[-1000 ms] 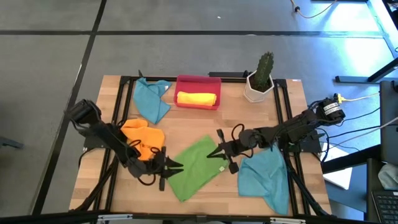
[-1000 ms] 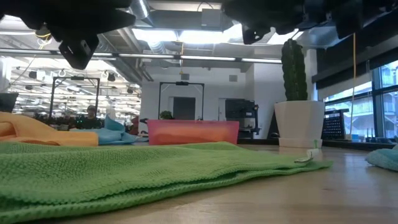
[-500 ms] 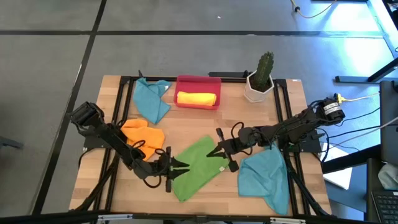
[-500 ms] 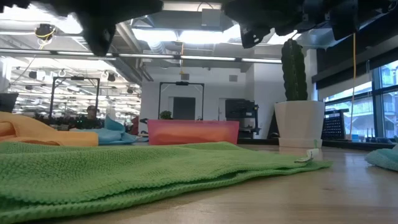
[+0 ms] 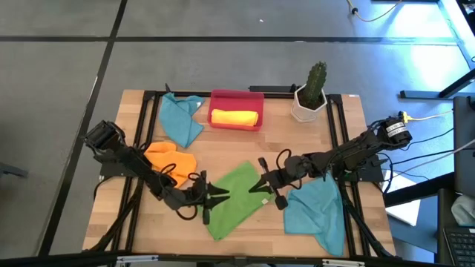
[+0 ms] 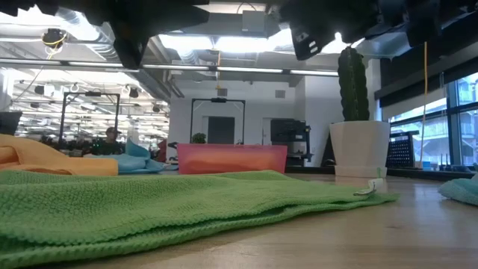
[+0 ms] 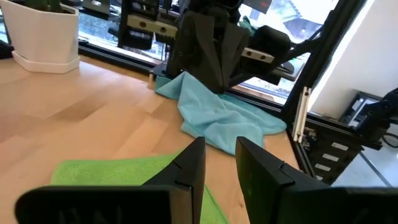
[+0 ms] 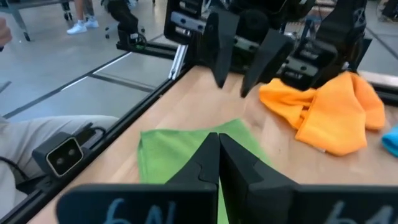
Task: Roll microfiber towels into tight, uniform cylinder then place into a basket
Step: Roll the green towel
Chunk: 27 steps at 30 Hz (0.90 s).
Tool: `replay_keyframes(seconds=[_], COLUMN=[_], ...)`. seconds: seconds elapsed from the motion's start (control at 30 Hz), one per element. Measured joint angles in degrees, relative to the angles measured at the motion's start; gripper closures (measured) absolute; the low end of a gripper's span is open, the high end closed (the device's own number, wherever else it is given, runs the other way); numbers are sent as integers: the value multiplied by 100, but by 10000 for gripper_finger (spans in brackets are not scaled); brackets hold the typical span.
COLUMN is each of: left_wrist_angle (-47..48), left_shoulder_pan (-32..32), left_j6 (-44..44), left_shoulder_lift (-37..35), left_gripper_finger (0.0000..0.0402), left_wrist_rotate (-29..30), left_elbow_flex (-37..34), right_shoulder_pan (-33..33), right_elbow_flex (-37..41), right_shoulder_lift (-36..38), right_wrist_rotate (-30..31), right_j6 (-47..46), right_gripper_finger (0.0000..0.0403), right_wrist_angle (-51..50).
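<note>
**Trainee:** What does each claw show here?

**Operator:** My left gripper (image 5: 217, 196) hovers over the near-left end of the green towel (image 5: 234, 199), fingers (image 7: 186, 167) parted by a narrow gap and holding nothing. My right gripper (image 5: 260, 184) stands at the towel's opposite, right-hand end, jaws pressed fully together. No cloth is nipped between them.

**Trainee:** And outward from there?

**Operator:** Taking the green towel as landmark: it lies flat and slantwise on the table (image 5: 223, 152). The orange towel (image 5: 169, 163) sits crumpled just to its left. One blue towel (image 5: 318, 208) lies heaped just to its right, another blue towel (image 5: 182, 119) farther back on the left. The basket (image 5: 236, 99) stands well behind it, already holding a yellow roll (image 5: 234, 117), with the cactus pot (image 5: 308, 104) to the basket's right.

**Trainee:** How will the cloth handle?

**Operator:** I judge it light, limp and grippy, with no stiffness: a pinch lifts only the pinched part and the rest drags. I would take it by one short edge at both corners, so the roll starts straight and stays even.
</note>
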<state>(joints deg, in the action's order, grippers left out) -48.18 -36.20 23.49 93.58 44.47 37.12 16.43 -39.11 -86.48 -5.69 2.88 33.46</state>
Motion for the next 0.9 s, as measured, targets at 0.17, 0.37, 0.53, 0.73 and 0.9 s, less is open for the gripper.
replay_keyframes(seconds=[0.17,0.37,0.53,0.73,0.9], left_wrist_angle=[6,16,125,76,123], left_shoulder_pan=[63,133,137,121,135], left_j6=[15,-157,-154,-157,-160], left_shoulder_lift=[0,0,0,-4,-6], left_gripper_finger=[321,321,321,321,321], left_wrist_rotate=[-1,2,1,2,2], left_elbow_flex=[0,0,0,54,81], right_shoulder_pan=[0,-7,0,24,21], right_elbow_flex=[0,0,0,-2,-95], right_shoulder_lift=[0,-2,-25,-301,-321], right_wrist_rotate=[2,81,334,269,647], right_j6=[-271,-699,-1086,-1620,-1679], right_gripper_finger=[397,397,397,397,397], right_wrist_angle=[-349,-1043,-1424,-2430,-2553])
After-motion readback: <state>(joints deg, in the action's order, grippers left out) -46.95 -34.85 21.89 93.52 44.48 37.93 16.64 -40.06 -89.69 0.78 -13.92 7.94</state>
